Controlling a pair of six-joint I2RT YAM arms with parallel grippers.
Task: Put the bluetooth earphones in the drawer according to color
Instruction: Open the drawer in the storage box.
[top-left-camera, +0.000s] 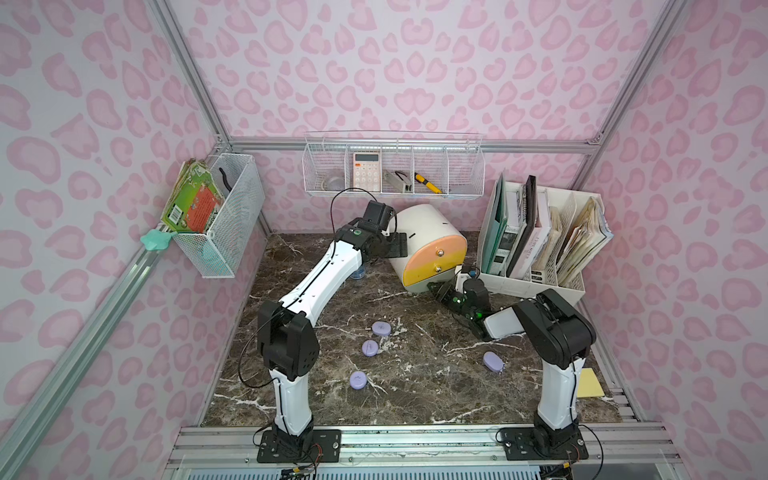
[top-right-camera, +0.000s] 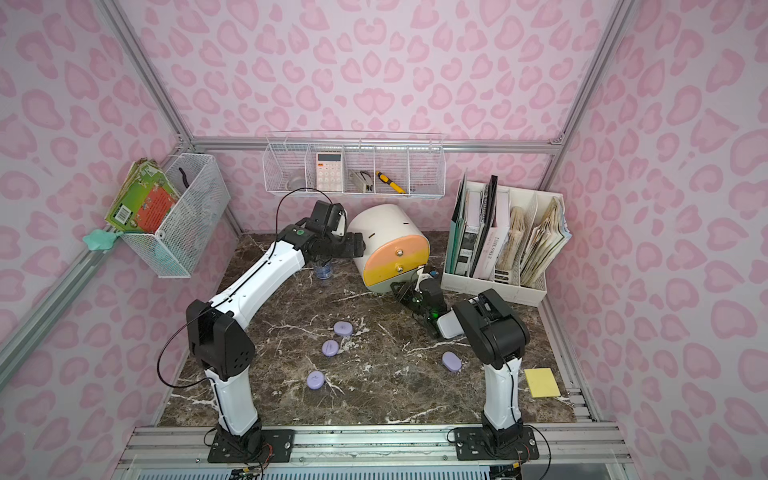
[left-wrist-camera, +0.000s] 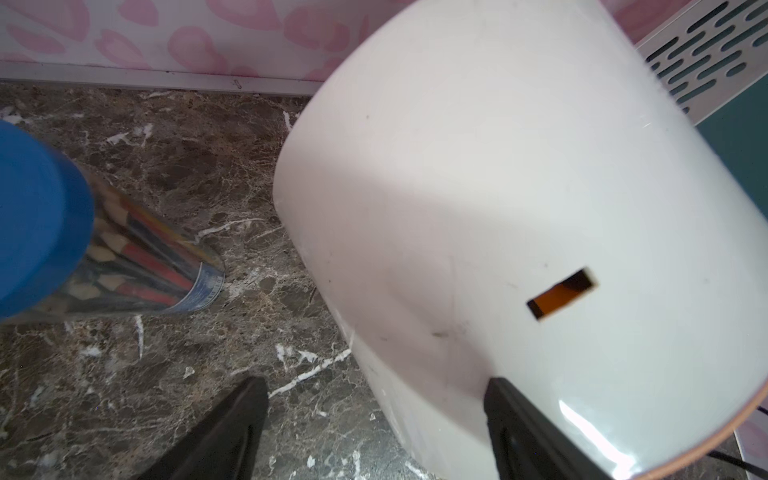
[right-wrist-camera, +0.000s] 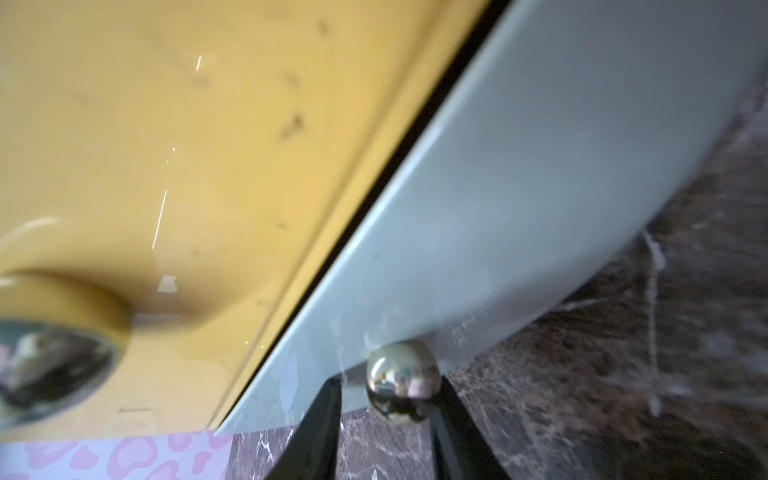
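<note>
Left arm (top-left-camera: 316, 270) stretches up toward frame centre in both top views, left gripper (left-wrist-camera: 376, 382) jaws wide apart. Right arm (top-left-camera: 552, 328) folds at the elbow, forearm low, right gripper (right-wrist-camera: 388, 380) jaws narrow, not fully together.

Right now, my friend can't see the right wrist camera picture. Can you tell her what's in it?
The right gripper straddles the small shiny knob of the grey-green drawer, with a gap showing beside one finger. Next to it is the yellow drawer, and the brown marble table lies beyond.
</note>
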